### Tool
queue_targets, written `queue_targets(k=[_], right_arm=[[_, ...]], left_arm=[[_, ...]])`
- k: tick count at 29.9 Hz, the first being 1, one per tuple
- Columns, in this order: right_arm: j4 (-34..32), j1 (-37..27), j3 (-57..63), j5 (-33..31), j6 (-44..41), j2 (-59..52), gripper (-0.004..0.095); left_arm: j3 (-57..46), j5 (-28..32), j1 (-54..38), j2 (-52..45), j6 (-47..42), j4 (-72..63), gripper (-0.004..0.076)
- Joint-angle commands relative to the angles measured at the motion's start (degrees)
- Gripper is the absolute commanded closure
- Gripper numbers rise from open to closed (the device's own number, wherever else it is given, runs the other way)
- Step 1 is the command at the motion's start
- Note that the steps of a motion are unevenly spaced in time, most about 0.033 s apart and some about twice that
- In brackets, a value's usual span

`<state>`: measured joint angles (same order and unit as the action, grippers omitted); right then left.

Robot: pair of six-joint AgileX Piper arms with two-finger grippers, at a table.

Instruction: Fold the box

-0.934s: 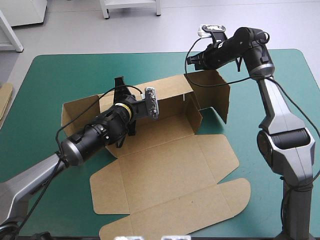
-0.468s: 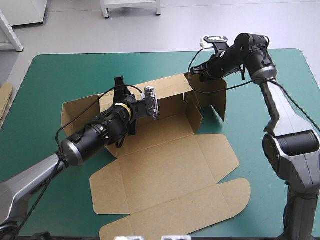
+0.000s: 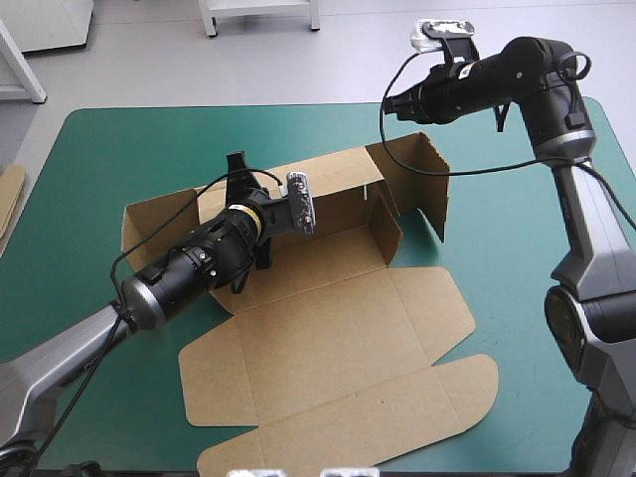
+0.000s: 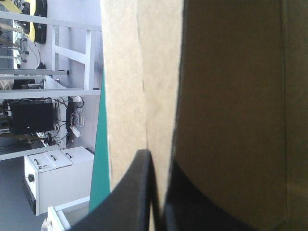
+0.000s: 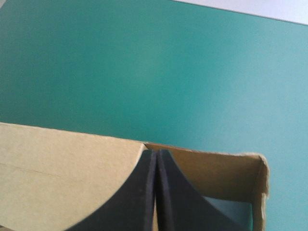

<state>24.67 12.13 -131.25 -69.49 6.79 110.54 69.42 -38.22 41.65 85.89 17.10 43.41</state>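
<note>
The brown box (image 3: 328, 338) lies partly formed on the teal-green cover, its long back wall (image 3: 333, 179) raised. My left gripper (image 3: 237, 169) is shut on the top edge of that wall near its left end. In the left wrist view the board (image 4: 231, 96) runs between the black fingers (image 4: 137, 192). The right end flap (image 3: 422, 179) stands upright at the back right corner. My right gripper (image 3: 390, 105) hovers above and behind this flap, apart from it. In the right wrist view it (image 5: 156, 159) is shut, with the board (image 5: 62, 154) below it.
The lid and its flaps (image 3: 348, 417) lie flat toward the table's front edge. A left side flap (image 3: 149, 224) lies flat too. More board (image 3: 10, 194) shows at the table's left edge. Bare teal-green cover (image 3: 129, 149) surrounds the box.
My right gripper has risen and drawn back to the right, off the right end flap, which stays upright. The left arm and back wall have not moved.
</note>
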Motion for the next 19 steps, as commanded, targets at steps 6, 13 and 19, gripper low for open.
queue_targets(k=[6,13,19], right_arm=[[1.77,-0.28,-8.46,10.85,1.86,-2.07,0.0924],[0.46,-0.39,-12.29,8.12,-0.26,5.13,0.0924],[0.35,-0.39,-12.69,7.59,-0.4,10.51,0.0925]], left_arm=[[0.1,-0.79,0.57,-0.82,-1.81,-6.1,0.0733],[0.1,-0.79,0.57,-0.82,-1.81,-6.1,0.0733],[0.1,-0.79,0.57,-0.82,-1.81,-6.1,0.0733]])
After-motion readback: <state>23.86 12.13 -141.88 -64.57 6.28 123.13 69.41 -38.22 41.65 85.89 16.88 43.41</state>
